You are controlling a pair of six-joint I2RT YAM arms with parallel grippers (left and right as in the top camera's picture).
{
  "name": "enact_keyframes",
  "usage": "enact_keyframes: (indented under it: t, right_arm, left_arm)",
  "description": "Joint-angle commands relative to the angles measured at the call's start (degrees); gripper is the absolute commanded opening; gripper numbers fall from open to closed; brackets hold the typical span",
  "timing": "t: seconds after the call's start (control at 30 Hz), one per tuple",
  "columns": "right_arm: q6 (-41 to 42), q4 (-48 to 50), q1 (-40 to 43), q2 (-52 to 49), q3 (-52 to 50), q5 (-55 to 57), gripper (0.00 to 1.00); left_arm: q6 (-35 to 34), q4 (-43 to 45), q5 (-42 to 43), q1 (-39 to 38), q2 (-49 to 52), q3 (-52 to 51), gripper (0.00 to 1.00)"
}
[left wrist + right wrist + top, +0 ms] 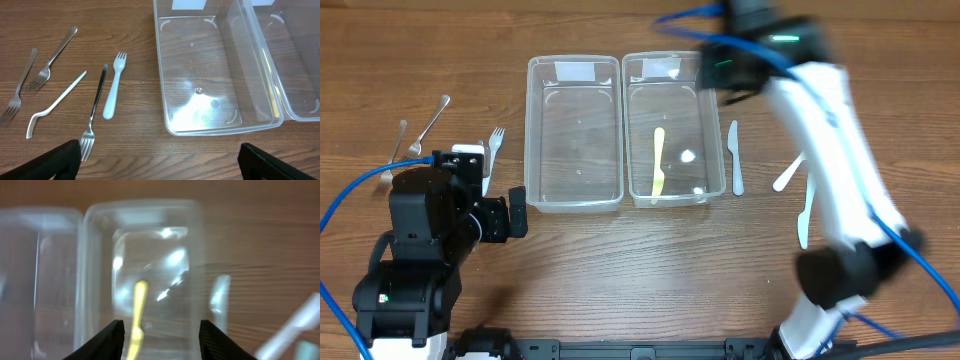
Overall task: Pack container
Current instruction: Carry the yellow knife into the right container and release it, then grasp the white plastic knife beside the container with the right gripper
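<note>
The left jaws and right jaws are hanging open, holding nothing, the right above a clear plastic box [150,255] with a yellow plastic knife [138,310].

Wooden table [620,270]; brown grain running left to right
</note>
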State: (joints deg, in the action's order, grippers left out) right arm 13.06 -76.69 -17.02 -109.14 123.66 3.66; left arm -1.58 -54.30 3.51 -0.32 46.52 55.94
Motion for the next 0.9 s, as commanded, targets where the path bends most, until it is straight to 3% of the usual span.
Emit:
enact_keyframes:
  t: [0.0, 0.17, 0.47, 0.87]
  right_arm:
    - [0.48, -7.45, 10.49, 3.85, 0.94, -1.01, 0.51]
    - [-1.09, -7.02, 18.6, 3.58, -12.52, -4.83, 0.54]
    - [-3.54, 10.29, 16.94, 3.58, -42.01, -6.34, 0.61]
    - [-5.99, 22.14, 9.46, 3.37, -50.4, -1.62, 0.73]
  left_arm:
    - [-0.79, 0.15, 1.05, 0.31, -0.13, 1.57, 1.0]
    - [-0.79, 0.13, 1.05, 0.31, -0.13, 1.57, 1.0]
    - [-0.79, 0.11, 1.05, 0.31, -0.13, 1.57, 1.0]
    - [-0.79, 0.09, 1.05, 0.31, -0.13, 1.57, 1.0]
